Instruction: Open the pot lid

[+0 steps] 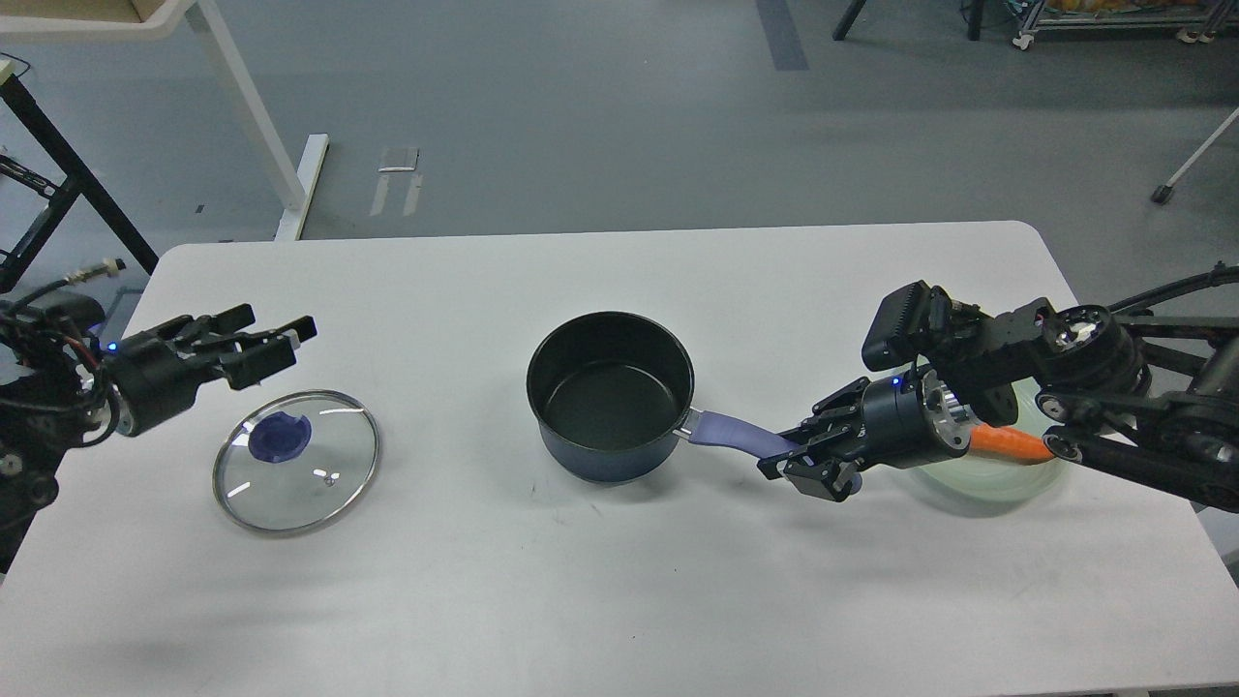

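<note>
The dark blue pot (610, 392) stands open in the middle of the white table, its purple handle (731, 432) pointing right. The glass lid (296, 461) with a purple knob (279, 436) lies flat on the table at the left. My left gripper (279, 344) is open and empty, just above and behind the lid, clear of it. My right gripper (811, 453) is shut on the end of the pot handle.
A pale green plate (987, 479) with an orange carrot (1012, 442) sits at the right, partly under my right arm. White table legs (242, 106) and a black stand (58, 165) are on the floor beyond the table's far left edge.
</note>
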Controlling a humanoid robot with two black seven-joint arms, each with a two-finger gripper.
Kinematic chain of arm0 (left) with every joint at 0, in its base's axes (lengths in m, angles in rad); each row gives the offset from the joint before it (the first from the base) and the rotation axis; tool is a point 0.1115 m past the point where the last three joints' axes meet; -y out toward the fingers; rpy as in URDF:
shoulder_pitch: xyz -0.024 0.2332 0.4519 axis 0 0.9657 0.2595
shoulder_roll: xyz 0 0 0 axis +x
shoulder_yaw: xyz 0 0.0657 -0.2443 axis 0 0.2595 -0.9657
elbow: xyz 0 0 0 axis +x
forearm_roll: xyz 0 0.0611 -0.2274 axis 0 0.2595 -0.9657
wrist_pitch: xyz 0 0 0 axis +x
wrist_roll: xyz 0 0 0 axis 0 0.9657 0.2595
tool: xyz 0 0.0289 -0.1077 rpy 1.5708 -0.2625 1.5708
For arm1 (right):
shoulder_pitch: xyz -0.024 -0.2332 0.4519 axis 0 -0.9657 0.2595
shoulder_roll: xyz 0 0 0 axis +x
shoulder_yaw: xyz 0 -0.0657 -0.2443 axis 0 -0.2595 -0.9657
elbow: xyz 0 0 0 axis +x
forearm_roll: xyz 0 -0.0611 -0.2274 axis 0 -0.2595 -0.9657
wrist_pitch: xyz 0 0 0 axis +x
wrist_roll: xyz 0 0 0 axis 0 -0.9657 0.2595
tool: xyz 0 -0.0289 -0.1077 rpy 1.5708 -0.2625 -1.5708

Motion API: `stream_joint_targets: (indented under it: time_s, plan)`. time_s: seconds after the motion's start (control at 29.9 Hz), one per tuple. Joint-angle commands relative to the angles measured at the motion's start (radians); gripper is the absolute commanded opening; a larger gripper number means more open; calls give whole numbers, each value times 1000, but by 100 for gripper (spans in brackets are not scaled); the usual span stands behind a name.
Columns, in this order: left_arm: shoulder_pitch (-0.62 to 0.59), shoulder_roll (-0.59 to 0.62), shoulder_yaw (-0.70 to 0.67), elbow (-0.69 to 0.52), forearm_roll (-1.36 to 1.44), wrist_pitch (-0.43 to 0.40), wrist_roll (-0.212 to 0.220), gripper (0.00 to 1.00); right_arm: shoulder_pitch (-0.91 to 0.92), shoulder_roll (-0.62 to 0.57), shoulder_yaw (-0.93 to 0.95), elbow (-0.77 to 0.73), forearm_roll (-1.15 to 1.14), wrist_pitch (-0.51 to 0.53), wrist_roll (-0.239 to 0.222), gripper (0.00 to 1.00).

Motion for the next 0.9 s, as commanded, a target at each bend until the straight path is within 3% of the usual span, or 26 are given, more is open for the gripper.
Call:
stream_joint_targets:
  time_s: [0.0,0.1,0.27,0.37,0.64,0.87]
  plan:
    - [-65,-1,-1,-3,-304,-117,0,94,1,-3,1,1,2,0,0,69]
    - [-94,-3,-1,-1,-476,-177,0,95,5,-9,3,1,6,-2,0,97]
    - [-114,-10,-5,7,-679,-281,0,98,14,-38,53,1,25,-6,0,97]
    - [-112,-18,-33,7,-765,-303,0,98,7,-77,130,3,95,-8,0,99]
    - [-106,-89,-94,10,-872,-305,0,99,-25,-146,287,-37,614,-31,0,99]
    - [-95,-178,-156,50,-892,-292,0,99,-183,-92,431,-69,1041,-274,0,99]
